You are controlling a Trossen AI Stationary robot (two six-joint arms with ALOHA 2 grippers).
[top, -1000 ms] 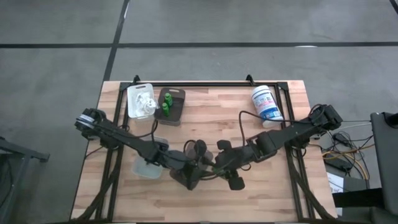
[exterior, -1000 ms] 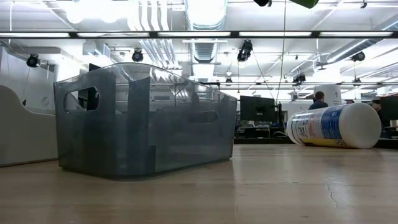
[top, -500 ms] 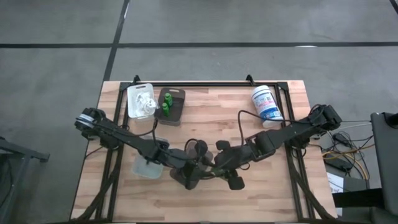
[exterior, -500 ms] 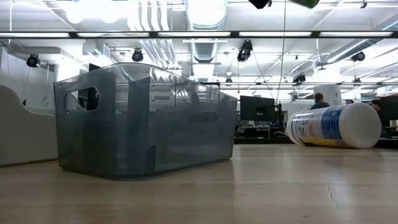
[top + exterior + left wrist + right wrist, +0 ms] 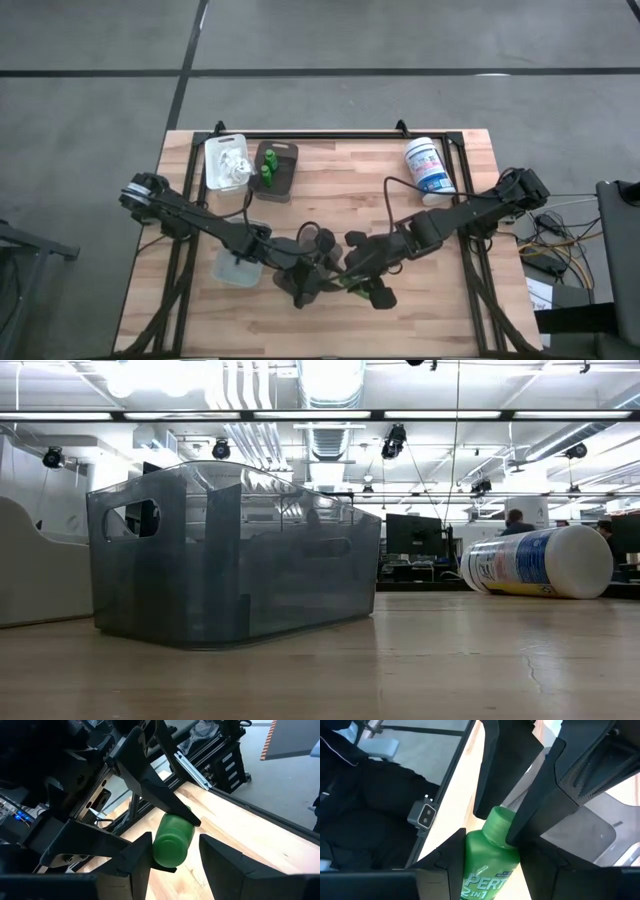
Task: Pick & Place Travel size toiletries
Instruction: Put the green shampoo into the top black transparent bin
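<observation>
Both arms meet well above the near middle of the tabletop, and there's a handover under way in mid-air. The right tool is clamped on a green bottle, its two fingers pressed against the bottle's sides, the white lettering on the label plain in the right wrist view. The left tool faces it head-on: its fingers sit on either side of the bottle's cap end, but whether they touch the bottle is hard to say, so I cannot tell if that tool is gripping or merely spread around it. From above, the bottle shows only as a sliver of green between the two tools. Away at the far left of the tabletop, the white tray holds white packets, and just beside it the dark tray holds more green bottles. A white tub lies on its side at the far right, and a clear bin sits under the left arm.
</observation>
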